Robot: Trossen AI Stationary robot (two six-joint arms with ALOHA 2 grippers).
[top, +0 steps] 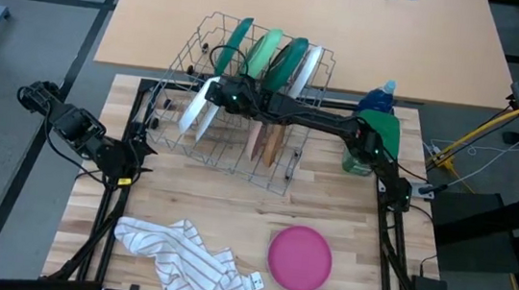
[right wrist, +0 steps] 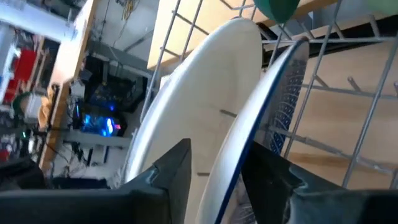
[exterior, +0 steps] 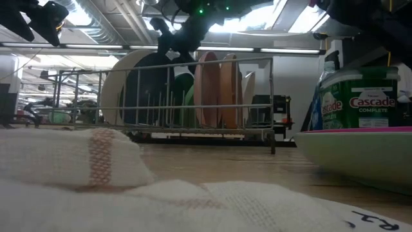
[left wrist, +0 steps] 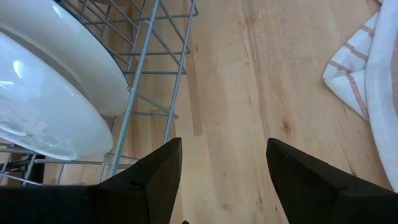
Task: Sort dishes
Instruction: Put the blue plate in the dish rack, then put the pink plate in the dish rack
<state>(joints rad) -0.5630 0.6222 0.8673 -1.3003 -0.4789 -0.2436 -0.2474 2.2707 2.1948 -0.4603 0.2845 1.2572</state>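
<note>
A wire dish rack (top: 245,95) stands at the table's far middle. Dark green (top: 234,46) and light green (top: 266,54) plates stand on edge in its far slots, tan-brown ones (exterior: 215,90) in the middle, white ones (top: 196,109) at its left end. My right gripper (right wrist: 217,155) is over that left end, open, with a finger on either side of the top rim of a blue-edged white plate (right wrist: 273,93), which stands beside a plain white plate (right wrist: 199,93). A pink plate (top: 301,258) lies flat near the table's front. My left gripper (left wrist: 224,149) hangs open left of the rack. My right gripper comes slanting down from the table's right, its fingers (right wrist: 177,165) astride the blue-edged plate's top rim (right wrist: 227,180). The plate stands on edge in the rack's slot. Whether either finger touches the rim, I cannot tell.
A white striped cloth (top: 189,263) lies crumpled at the front left. A green-lidded container (top: 377,128) and a blue bottle (top: 384,92) stand right of the rack, under my right arm. Bare wood lies between the rack and the pink plate.
</note>
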